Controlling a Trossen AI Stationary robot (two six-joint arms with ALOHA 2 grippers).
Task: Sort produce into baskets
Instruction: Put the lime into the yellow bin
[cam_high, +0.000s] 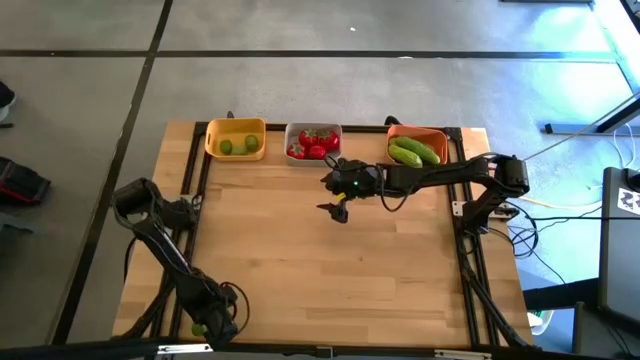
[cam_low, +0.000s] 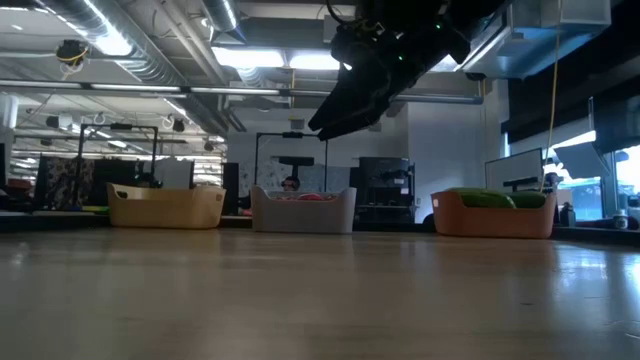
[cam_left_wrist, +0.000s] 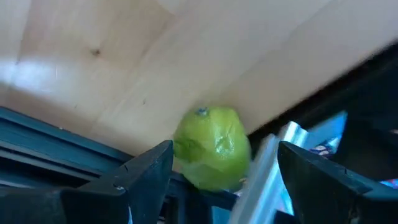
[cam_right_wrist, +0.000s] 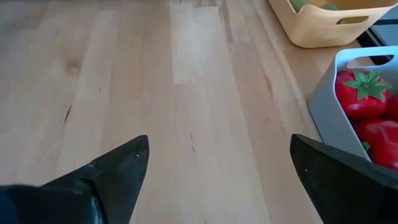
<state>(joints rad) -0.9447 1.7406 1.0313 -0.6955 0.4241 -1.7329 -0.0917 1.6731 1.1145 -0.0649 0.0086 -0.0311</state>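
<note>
- The left gripper sits at the tabletop's near left edge, fingers spread, a lime between them at that edge, not clamped.
- Along the far edge, the yellow basket holds limes.
- Just right of it, the grey basket holds tomatoes.
- The right gripper hangs open and empty above the tabletop, near the grey basket.
- The orange basket, farthest right, holds cucumbers.

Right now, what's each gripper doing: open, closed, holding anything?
Left gripper: open at the table's near edge, a lime between its fingers, not clamped.
Right gripper: open, empty, above the table near the grey basket.
</note>
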